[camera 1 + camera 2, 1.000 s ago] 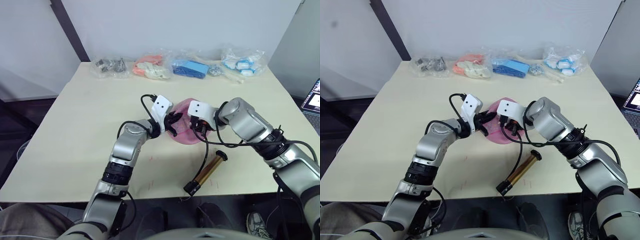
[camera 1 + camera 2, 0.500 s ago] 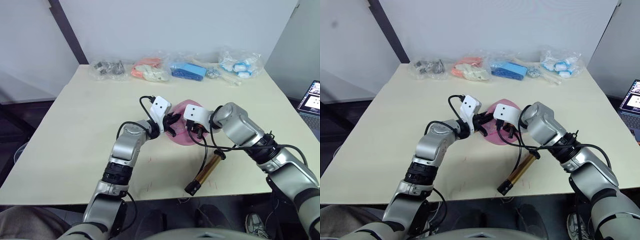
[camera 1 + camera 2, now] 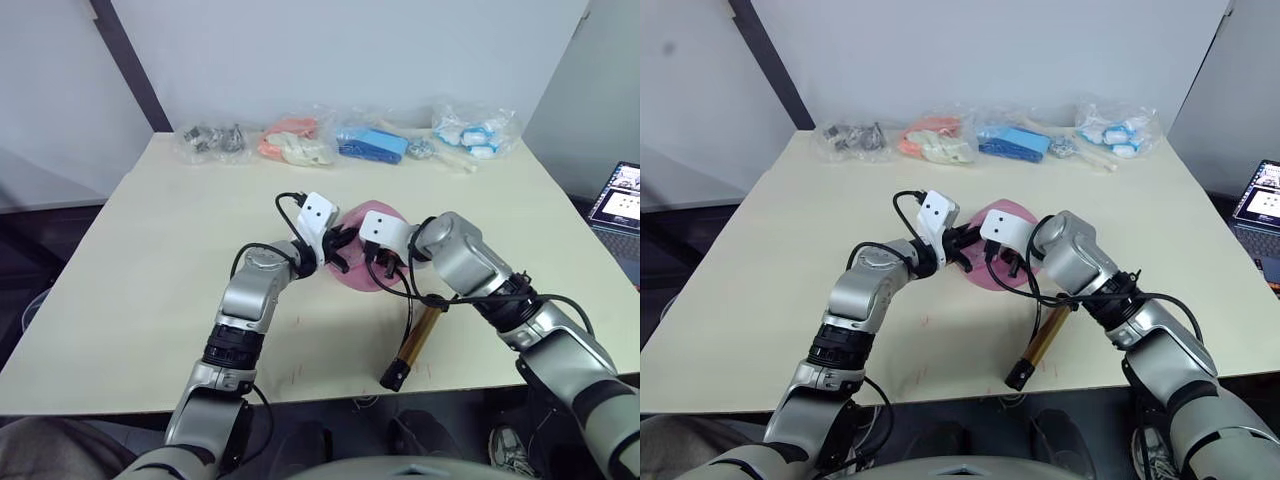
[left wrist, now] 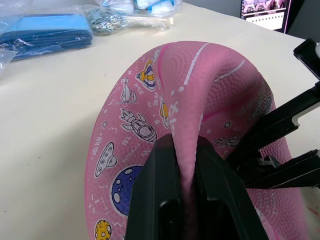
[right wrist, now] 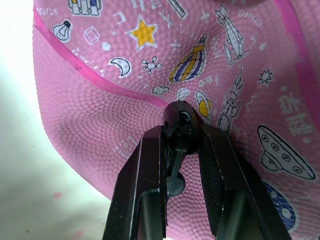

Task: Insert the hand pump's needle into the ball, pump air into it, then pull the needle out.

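The pink ball [image 4: 200, 75] lies limp and folded at the middle of the table [image 3: 150, 260]. My left gripper [image 4: 185, 150] is shut on a raised fold of the ball from the left. My right gripper [image 5: 182, 132] is shut on the small black fitting [image 5: 181, 120] of the needle, which is pressed against the ball's printed skin [image 5: 100, 100]; the metal pin itself is hidden. A thin black hose [image 3: 412, 300] runs from there to the hand pump [image 3: 413, 340], which lies on the table near the front edge, its T-handle end toward the ball.
Along the table's far edge lie clear bags: dark metal parts [image 3: 212, 138], orange and white items [image 3: 292, 143], blue items [image 3: 372, 143], white and blue items [image 3: 470, 130]. A laptop screen [image 3: 620, 205] stands off the table's right side.
The camera has shifted. My right arm has swung in closer to the ball, and the pump's handle end has followed the hose a little left. The left gripper holds its fold as before.
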You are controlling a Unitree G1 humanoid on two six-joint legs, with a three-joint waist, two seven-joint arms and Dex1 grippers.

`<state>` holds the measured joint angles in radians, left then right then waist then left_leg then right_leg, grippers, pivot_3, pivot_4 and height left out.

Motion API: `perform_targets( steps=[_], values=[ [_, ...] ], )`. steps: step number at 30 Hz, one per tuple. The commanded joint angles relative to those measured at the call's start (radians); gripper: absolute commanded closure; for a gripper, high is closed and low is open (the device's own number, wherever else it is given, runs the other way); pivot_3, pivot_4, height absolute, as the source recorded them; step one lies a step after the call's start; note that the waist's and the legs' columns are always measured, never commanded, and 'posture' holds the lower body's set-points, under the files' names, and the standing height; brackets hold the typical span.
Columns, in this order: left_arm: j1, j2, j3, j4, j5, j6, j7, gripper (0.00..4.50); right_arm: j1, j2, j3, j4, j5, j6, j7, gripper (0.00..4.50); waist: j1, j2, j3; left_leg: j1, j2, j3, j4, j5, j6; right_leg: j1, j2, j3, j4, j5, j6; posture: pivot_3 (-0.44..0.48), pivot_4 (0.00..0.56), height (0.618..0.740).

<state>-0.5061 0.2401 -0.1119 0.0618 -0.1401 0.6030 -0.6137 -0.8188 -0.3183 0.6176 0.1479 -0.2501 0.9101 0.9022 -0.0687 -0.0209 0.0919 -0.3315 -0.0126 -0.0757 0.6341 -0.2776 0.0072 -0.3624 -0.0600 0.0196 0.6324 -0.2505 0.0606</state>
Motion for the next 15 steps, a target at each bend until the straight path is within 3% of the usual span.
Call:
perform_targets(
  steps=[1,8,15],
  values=[
    [0.028,-0.027,-0.078,0.021,-0.019,0.043,-0.041,4.50,0.089,0.030,0.078,0.159,-0.016,0.011,-0.033,4.14,-0.001,0.000,0.000,0.004,0.000,-0.001,-0.002,0.000,0.000,0.004,0.000,0.000,-0.002,-0.001,0.001,0.000,0.150,0.736],
    [0.029,-0.025,-0.075,0.026,-0.011,0.034,-0.035,4.50,0.093,0.023,-0.001,0.074,-0.001,0.021,-0.034,4.14,0.001,0.001,0.000,0.005,0.000,-0.009,-0.002,-0.002,-0.004,0.005,0.005,0.000,-0.004,-0.001,0.002,0.000,0.150,0.736],
    [0.015,-0.011,-0.073,0.058,0.002,0.005,-0.043,4.50,0.114,-0.037,-0.074,-0.174,0.041,0.141,-0.007,4.14,0.020,0.013,0.020,0.001,0.000,-0.012,-0.001,-0.002,-0.004,0.004,0.004,-0.001,-0.006,-0.001,0.002,0.000,0.150,0.736]
  ],
)
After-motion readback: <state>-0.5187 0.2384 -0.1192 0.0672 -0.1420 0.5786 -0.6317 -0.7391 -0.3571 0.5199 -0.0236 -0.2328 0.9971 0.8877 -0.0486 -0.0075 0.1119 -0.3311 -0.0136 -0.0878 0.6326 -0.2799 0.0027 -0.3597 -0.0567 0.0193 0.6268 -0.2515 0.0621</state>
